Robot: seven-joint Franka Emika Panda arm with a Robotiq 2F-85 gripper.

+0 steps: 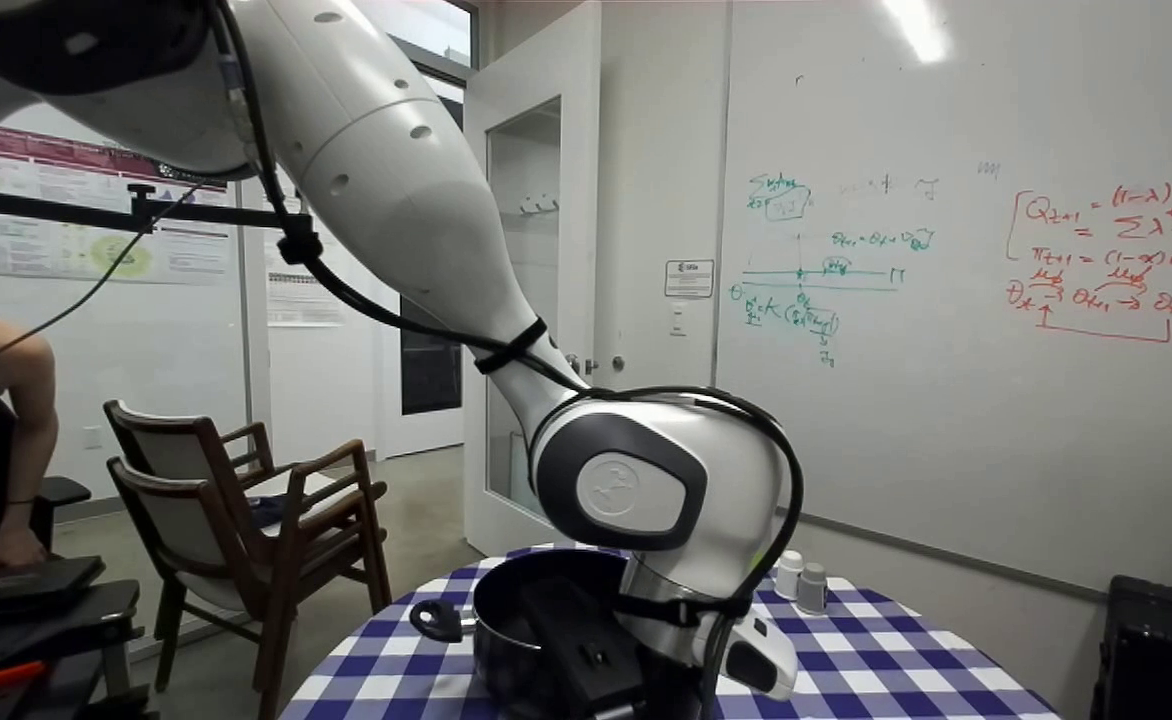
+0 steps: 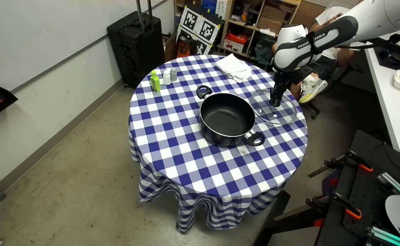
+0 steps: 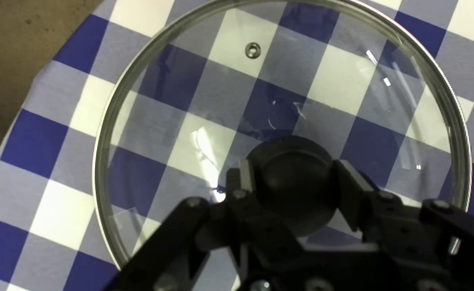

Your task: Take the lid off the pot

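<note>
Wrist view: directly below the gripper (image 3: 294, 181), the lid (image 3: 279, 115) is clamped by its knob (image 3: 295, 194); in an exterior view, the uncovered pot (image 2: 226, 119) is shown alongside.

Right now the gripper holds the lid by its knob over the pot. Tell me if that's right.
Wrong spot: the gripper holds the lid by its knob over the cloth, not the pot. The wrist view shows cloth beneath; an exterior view shows the pot alongside.
</note>
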